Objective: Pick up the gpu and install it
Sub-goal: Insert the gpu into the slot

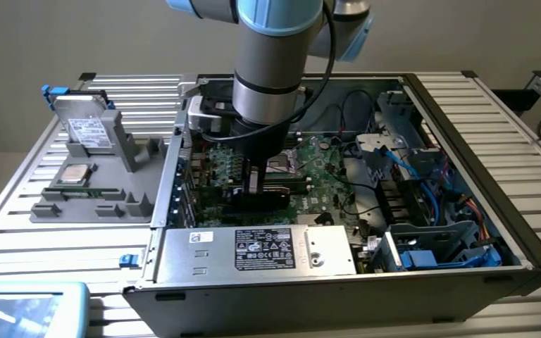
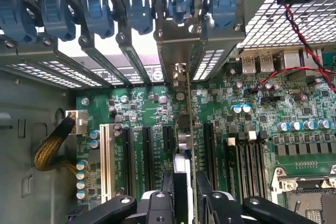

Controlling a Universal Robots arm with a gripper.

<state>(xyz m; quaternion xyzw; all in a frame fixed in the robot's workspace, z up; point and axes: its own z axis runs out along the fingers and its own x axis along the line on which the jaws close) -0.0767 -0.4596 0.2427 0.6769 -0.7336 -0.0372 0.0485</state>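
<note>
Hard to make out in the exterior view: gpu dark under the arm, gripper mostly masked. Reaching straight down into the case. Jaws closed on gpu, edge-on over the motherboard slots, bracket at the rear openings.

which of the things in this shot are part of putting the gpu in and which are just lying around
In the job:
- gpu, edge-on over the motherboard slots, bracket at the rear openings
- gripper, shut on the card
- motherboard

Lying about:
- hard drive, in the grey holder
- power supply
- blue cables
</note>
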